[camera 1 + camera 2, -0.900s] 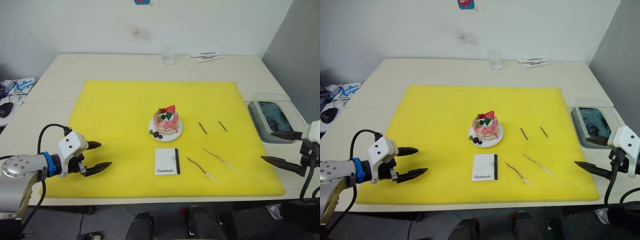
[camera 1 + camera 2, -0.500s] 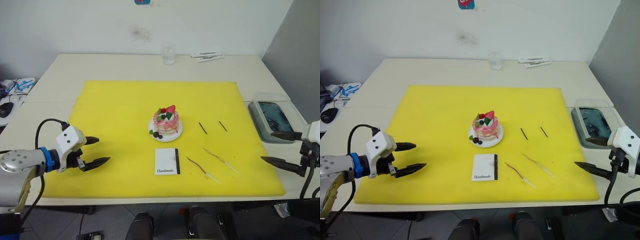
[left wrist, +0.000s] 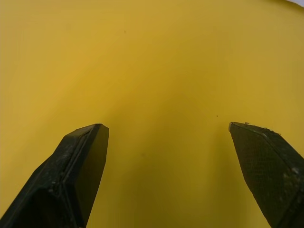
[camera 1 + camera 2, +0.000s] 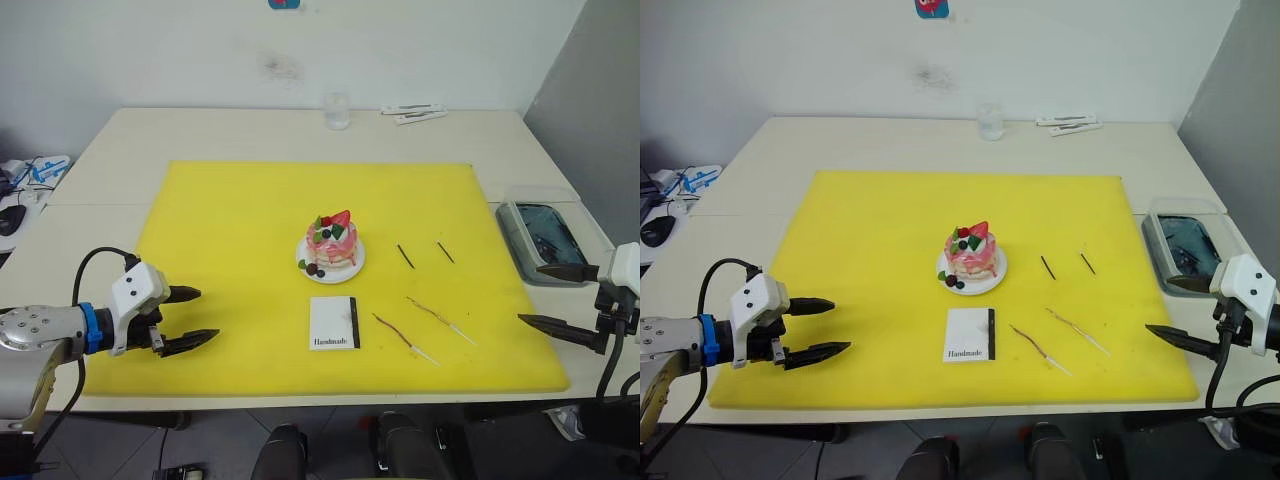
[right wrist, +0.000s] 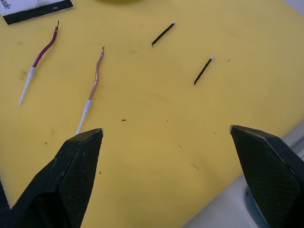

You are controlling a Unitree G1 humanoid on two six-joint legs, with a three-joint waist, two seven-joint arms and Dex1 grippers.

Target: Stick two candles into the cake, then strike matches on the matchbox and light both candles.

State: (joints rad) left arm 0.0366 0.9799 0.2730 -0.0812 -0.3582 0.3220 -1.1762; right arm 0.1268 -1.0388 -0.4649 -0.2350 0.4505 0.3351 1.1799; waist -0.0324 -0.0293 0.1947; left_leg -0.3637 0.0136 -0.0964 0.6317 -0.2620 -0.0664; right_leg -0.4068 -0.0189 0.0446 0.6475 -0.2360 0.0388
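Observation:
The pink cake [image 4: 332, 243] sits on its white plate at the middle of the yellow mat [image 4: 230, 220]. Just in front of it lies the white matchbox [image 4: 334, 323]. Two thin curved candles [image 4: 405, 338] [image 4: 440, 320] lie to the right of the box, and they show close up in the right wrist view [image 5: 42, 57] [image 5: 94, 83]. Two short dark matches [image 4: 405, 256] [image 4: 445, 252] lie behind the candles. My left gripper [image 4: 208, 314] hovers open and empty over the mat's front left. At the mat's right edge my right gripper [image 4: 529, 293] is open and empty, pointing toward the candles.
A glass [image 4: 337, 110] and white strips [image 4: 415, 112] lie at the table's far edge. A dark-filled clear tray [image 4: 540, 235] stands off the mat just behind my right gripper. Some clutter [image 4: 25, 180] lies at the far left.
My left gripper has drifted slightly toward the table's front edge, still open. The right gripper has barely moved. Nothing on the mat has shifted.

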